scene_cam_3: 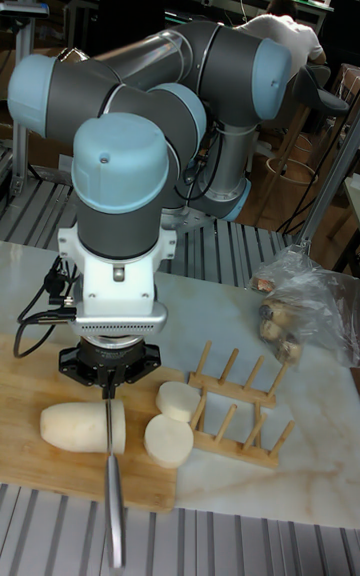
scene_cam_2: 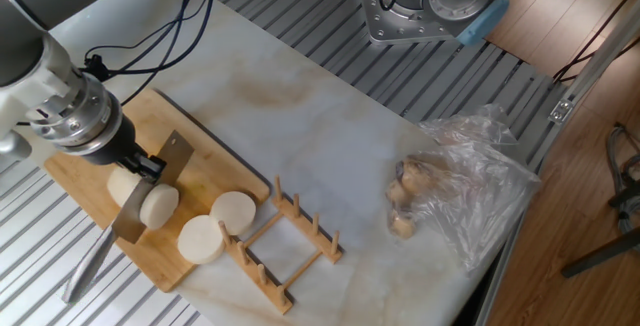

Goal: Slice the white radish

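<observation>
Tool (scene_cam_2: pixel 147 164) clamped on knife (scene_cam_2: pixel 140 206), blade sunk into the white radish (scene_cam_2: pixel 142 198) on the cutting board (scene_cam_2: pixel 215 171). Two cut discs (scene_cam_2: pixel 218 224) lie beside the stub (just touching the wooden rack (scene_cam_2: pixel 285 241)) on the cutting board.
</observation>
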### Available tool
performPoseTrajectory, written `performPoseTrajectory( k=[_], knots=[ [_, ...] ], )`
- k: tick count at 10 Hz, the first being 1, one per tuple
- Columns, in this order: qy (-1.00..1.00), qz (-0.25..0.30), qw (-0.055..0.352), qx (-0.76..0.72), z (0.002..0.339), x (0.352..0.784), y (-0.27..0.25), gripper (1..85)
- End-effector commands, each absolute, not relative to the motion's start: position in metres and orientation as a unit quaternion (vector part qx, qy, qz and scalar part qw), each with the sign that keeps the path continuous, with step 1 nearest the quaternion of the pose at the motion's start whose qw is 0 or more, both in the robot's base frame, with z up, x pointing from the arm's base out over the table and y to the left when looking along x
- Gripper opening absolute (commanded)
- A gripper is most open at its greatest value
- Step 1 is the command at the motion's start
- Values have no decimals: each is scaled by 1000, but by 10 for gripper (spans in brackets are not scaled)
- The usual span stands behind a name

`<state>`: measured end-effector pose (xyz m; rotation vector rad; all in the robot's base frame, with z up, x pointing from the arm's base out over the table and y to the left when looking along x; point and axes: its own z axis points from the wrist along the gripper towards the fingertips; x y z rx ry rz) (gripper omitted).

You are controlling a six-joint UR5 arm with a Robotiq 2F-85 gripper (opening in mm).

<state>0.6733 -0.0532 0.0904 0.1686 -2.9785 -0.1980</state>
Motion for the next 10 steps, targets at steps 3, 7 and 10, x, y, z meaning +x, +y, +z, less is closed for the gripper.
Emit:
performPoseTrajectory(
  k=[3, 7, 10],
  knots=[
    [-996, -62, 63, 1, 89, 671, -42, 13],
    [-997, -52, 52, -1, 74, 663, -38, 13],
    [-997, -52, 52, -2, 73, 662, -38, 13]
  ],
)
